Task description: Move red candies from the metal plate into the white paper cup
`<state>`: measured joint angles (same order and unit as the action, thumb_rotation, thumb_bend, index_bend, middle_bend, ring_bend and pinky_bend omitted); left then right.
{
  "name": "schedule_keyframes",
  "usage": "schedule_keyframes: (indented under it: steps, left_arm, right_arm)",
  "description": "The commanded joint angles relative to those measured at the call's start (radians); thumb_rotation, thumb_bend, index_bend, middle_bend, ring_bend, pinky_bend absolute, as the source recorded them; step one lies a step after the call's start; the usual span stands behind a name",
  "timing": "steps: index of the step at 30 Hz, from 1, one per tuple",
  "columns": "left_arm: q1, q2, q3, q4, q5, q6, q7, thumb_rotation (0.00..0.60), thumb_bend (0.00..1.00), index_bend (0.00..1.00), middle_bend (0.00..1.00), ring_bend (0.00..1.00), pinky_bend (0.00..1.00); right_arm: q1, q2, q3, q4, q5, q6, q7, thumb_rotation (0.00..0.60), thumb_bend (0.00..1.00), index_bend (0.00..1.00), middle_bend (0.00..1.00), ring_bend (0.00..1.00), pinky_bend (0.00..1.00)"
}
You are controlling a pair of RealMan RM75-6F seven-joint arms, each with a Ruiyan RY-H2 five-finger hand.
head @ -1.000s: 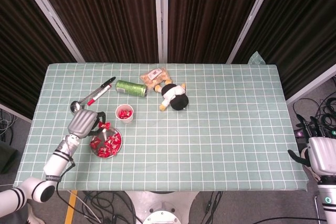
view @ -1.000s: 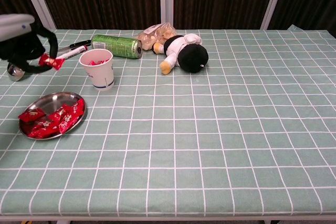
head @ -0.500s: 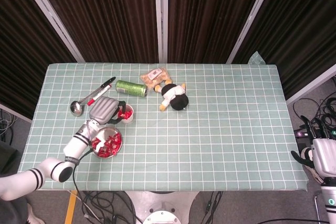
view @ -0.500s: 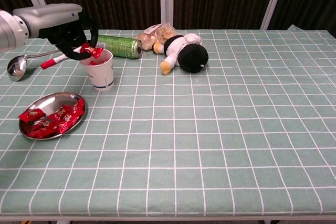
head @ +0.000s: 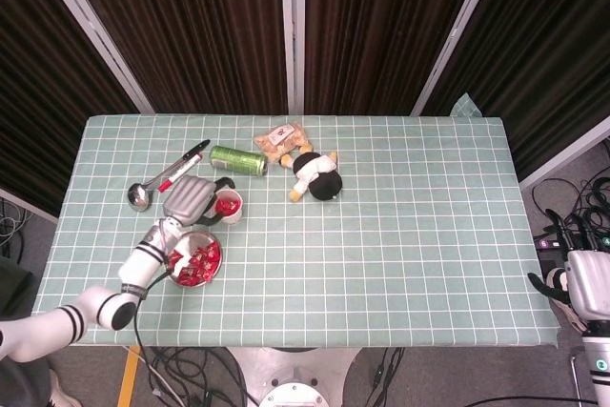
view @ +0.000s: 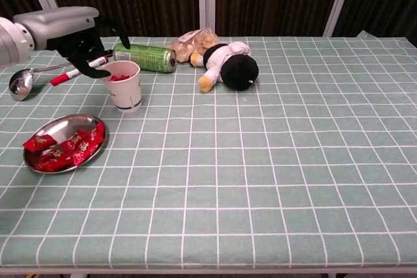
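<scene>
One white paper cup upright, mouth up; left hand over rim, fingers spread, empty.

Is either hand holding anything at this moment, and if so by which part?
Nothing is held. The left hand hovers over the white paper cup with its fingers apart and empty. The right hand hangs empty off the table's right side.

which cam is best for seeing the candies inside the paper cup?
Head view: it looks straight down into the white paper cup, showing red candies filling the opening. Chest view sees the cup side-on, with only a red sliver over the rim.
</scene>
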<state>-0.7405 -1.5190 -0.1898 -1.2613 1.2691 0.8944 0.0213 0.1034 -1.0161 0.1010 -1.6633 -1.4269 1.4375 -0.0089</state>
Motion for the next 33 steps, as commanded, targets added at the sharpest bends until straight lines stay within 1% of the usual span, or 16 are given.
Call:
schedule_keyframes:
  steps: [1,5,8,12,18,33]
  left_arm:
    - [0.075,0.058,0.031,-0.064,0.034,0.098,-0.028,0.600,0.28,0.36,0.95,0.88,1.00]
    - [0.151,0.110,0.093,-0.098,0.070,0.165,-0.038,0.600,0.28,0.42,0.95,0.88,1.00]
    - [0.184,0.128,0.141,-0.100,0.080,0.160,-0.023,0.600,0.28,0.46,0.95,0.88,1.00]
    - [0.208,0.118,0.178,-0.083,0.068,0.136,0.008,0.600,0.28,0.48,0.95,0.88,1.00]
    - [0.225,0.091,0.194,-0.063,0.051,0.114,0.043,0.600,0.28,0.49,0.95,0.88,1.00]
    - [0.230,0.048,0.202,-0.014,0.045,0.064,0.075,0.600,0.28,0.49,0.95,0.88,1.00]
  right_arm:
    - [0.000,0.000,0.000,-0.001,-0.002,0.001,0.000,0.600,0.09,0.03,0.28,0.07,0.27]
    - [0.003,0.000,0.000,-0.003,-0.004,-0.003,-0.003,0.600,0.09,0.03,0.28,0.07,0.27]
    - [0.005,-0.001,-0.001,-0.005,-0.009,-0.004,-0.006,0.600,0.09,0.03,0.28,0.07,0.27]
    - [0.009,-0.003,-0.002,-0.008,-0.014,-0.006,-0.010,0.600,0.09,0.03,0.27,0.07,0.27]
    - [0.006,0.002,-0.002,-0.019,-0.016,0.002,-0.020,0.600,0.09,0.03,0.27,0.07,0.27]
    - [0.007,0.003,-0.002,-0.029,-0.014,0.001,-0.031,0.600,0.09,0.03,0.27,0.07,0.27]
